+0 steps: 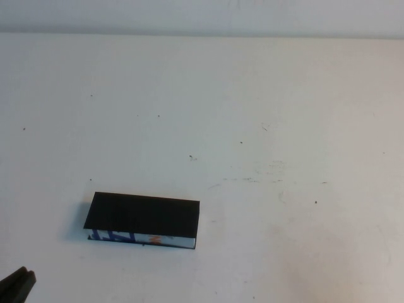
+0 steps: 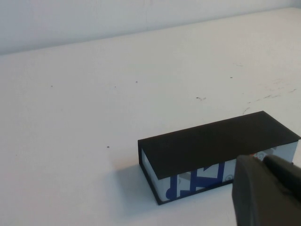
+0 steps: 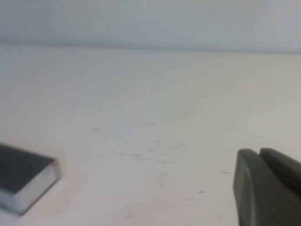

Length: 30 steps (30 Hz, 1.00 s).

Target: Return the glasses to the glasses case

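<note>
Hovering near closed case (image 1: 142,220), my left claw (image 1: 21,278) pinched shut, empty. Right claw (image 3: 267,186) also shut, far off. Glasses unseen, maybe inside; prying lid risks shoving case away.

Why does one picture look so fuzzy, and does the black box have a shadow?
The right wrist view is blurry: the glasses case and right claw look soft. The left wrist view is sharper, with a faint shadow beside the case near the left claw.

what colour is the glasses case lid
Black, above a blue, white and orange printed front edge on the glasses case; clearest in the left wrist view.
</note>
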{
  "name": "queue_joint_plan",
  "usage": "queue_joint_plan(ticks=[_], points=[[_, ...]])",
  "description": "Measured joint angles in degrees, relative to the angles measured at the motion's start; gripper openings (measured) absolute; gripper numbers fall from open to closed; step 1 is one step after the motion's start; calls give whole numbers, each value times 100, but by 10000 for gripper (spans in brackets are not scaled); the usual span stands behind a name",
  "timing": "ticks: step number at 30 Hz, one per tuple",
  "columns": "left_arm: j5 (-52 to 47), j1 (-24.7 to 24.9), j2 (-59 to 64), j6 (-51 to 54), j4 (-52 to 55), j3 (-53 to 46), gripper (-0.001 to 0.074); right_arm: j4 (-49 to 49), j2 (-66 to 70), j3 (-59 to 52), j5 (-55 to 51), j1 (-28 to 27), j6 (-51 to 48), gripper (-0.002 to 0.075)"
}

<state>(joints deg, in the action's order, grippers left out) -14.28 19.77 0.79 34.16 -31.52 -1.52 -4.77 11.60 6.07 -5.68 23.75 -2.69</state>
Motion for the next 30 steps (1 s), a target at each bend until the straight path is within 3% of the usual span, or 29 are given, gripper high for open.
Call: queue_joint_plan(ticks=[5, 8, 17, 30], points=[[0, 0, 0, 0, 0, 0, -4, -229, -300, -557, 459, -1655, 21, -11], [0, 0, 0, 0, 0, 0, -4, -322, -619, -714, 326, -2185, 26, -11], [0, 0, 0, 0, 0, 0, -4, -385, -1207, -764, -1306, -2351, -73, -11], [0, 0, 0, 0, 0, 0, -4, -466, -1207, -764, -1446, -2351, -73, -11]])
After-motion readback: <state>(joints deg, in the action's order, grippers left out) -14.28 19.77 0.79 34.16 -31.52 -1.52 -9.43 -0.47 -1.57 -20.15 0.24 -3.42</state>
